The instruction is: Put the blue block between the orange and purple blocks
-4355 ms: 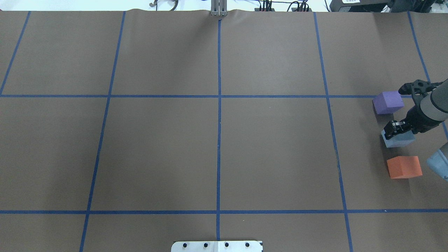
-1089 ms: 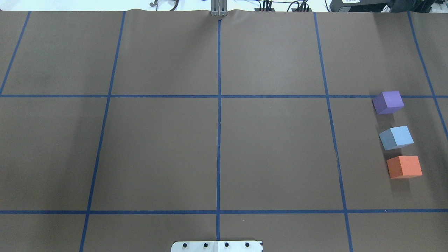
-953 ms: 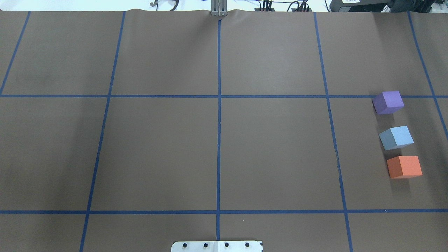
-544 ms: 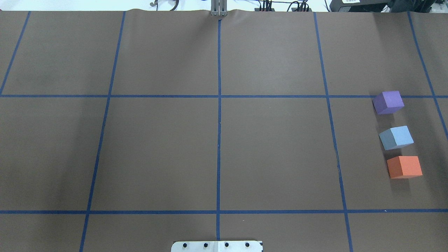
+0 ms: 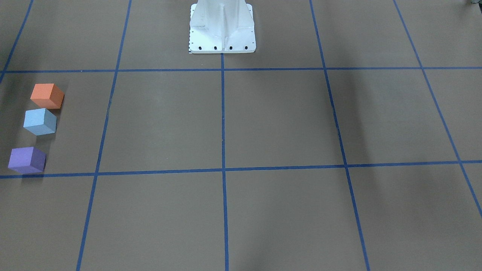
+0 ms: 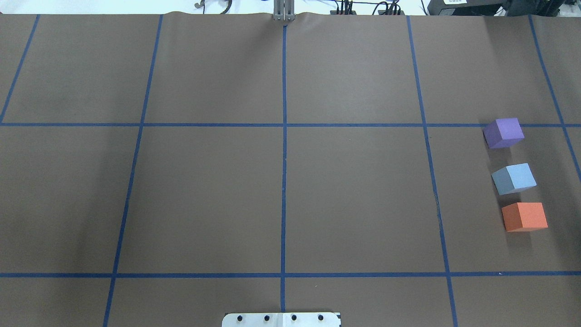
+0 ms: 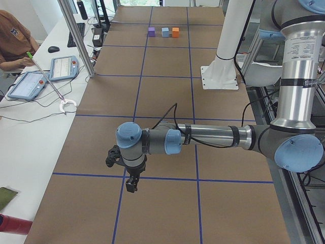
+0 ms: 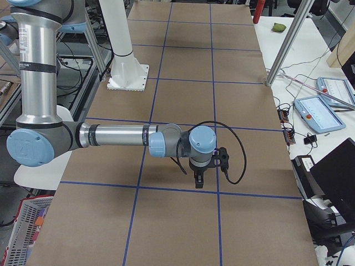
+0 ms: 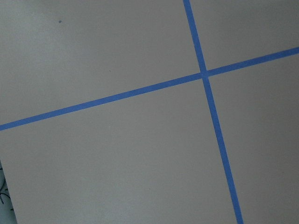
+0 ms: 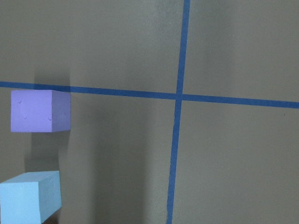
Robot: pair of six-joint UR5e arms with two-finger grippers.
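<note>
The blue block point(image 6: 514, 178) sits on the brown table between the purple block point(image 6: 504, 132) and the orange block point(image 6: 524, 216), in a column at the right edge, all apart. In the front-facing view they stand at the left: orange point(image 5: 47, 96), blue point(image 5: 39, 121), purple point(image 5: 26, 160). The right wrist view shows the purple block point(image 10: 40, 111) and the blue block point(image 10: 30, 196) from above. My left gripper point(image 7: 131, 185) and my right gripper point(image 8: 198, 182) hang above the table, seen only in side views; I cannot tell whether they are open or shut.
The white robot base plate point(image 5: 222, 26) stands at the table's robot side. Blue tape lines point(image 6: 283, 181) form a grid. An operator point(image 7: 12, 43), tablets point(image 7: 63, 67) and a metal pole point(image 7: 76, 35) are beside the table on the far side.
My right arm, which stood at the blue block 4.4 s ago, has left the overhead view. The blue block stays between the other two. No block has moved in the last second.
</note>
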